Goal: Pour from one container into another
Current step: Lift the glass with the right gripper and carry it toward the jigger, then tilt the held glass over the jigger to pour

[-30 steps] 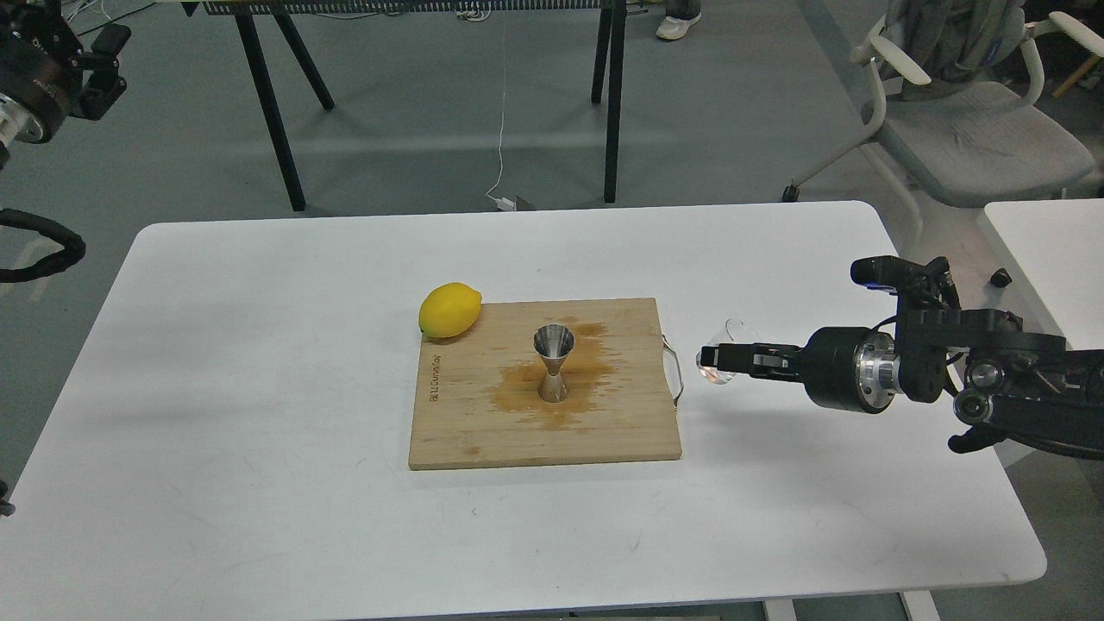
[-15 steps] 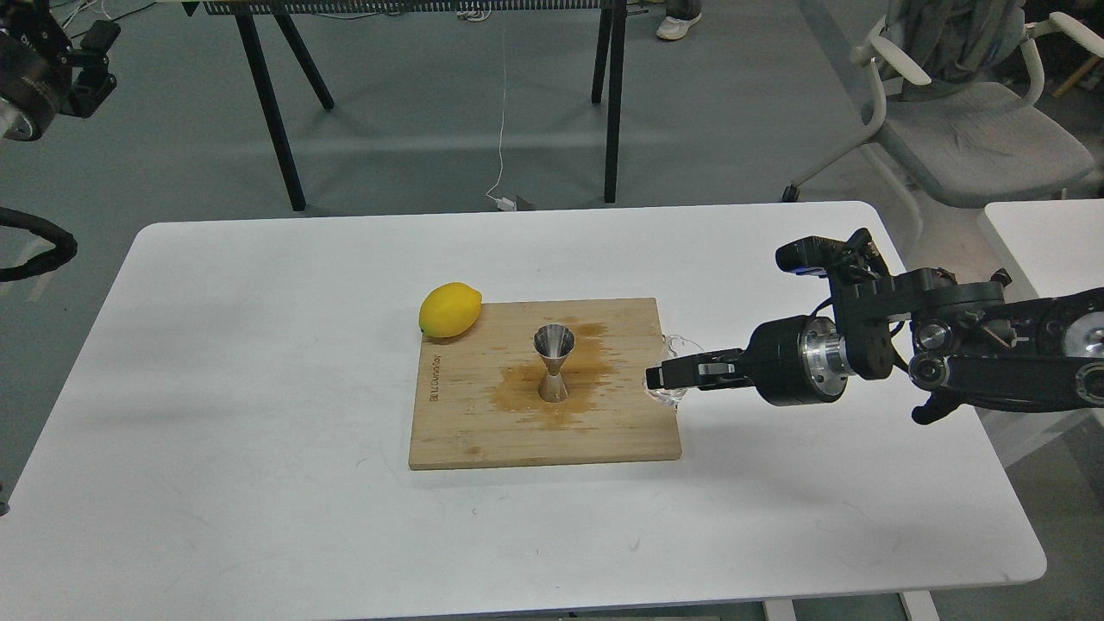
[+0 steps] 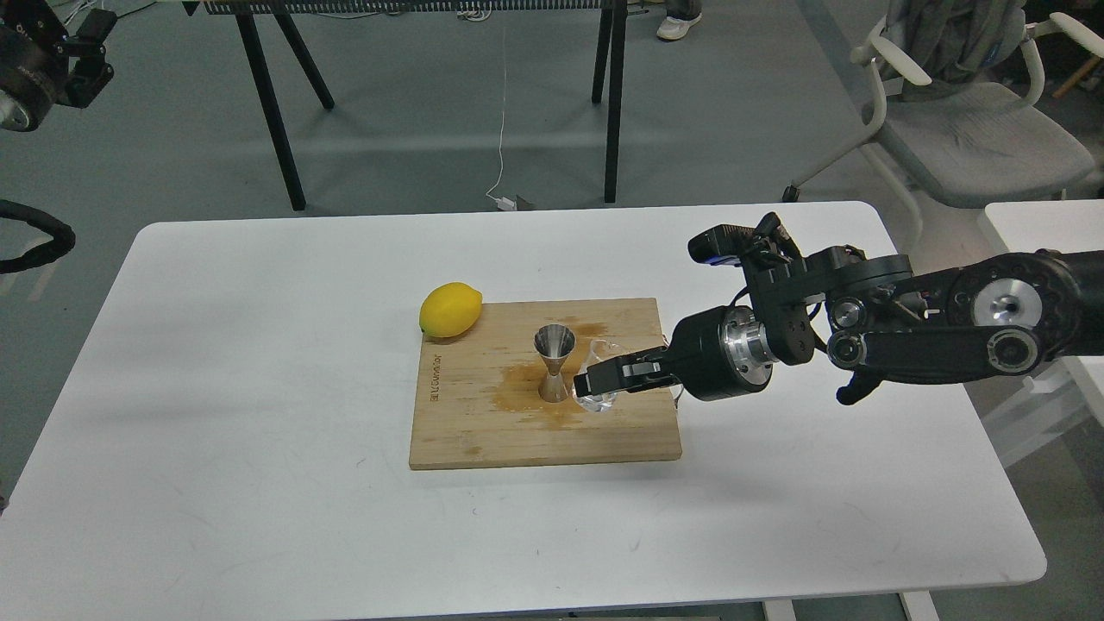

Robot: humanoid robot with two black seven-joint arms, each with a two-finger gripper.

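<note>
The steel hourglass jigger (image 3: 554,362) stands upright in the middle of a wooden cutting board (image 3: 483,431), on a brown wet stain. My right gripper (image 3: 595,379) reaches in from the right and is shut on the small clear glass tumbler (image 3: 599,395), held just right of the jigger and close to it. The glass looks tilted, its rim up near the jigger's top. My left gripper (image 3: 86,52) is at the top left corner, far from the table; its fingers cannot be told apart.
A lemon (image 3: 449,309) lies at the board's back left corner. The white table (image 3: 259,483) carries the board. Black table legs (image 3: 276,103) and a grey chair (image 3: 966,129) stand behind; a second white table (image 3: 1048,250) is at the right.
My right arm has swept left with the glass tumbler, from off the board's right edge to right beside the jigger. The left arm barely moved.
</note>
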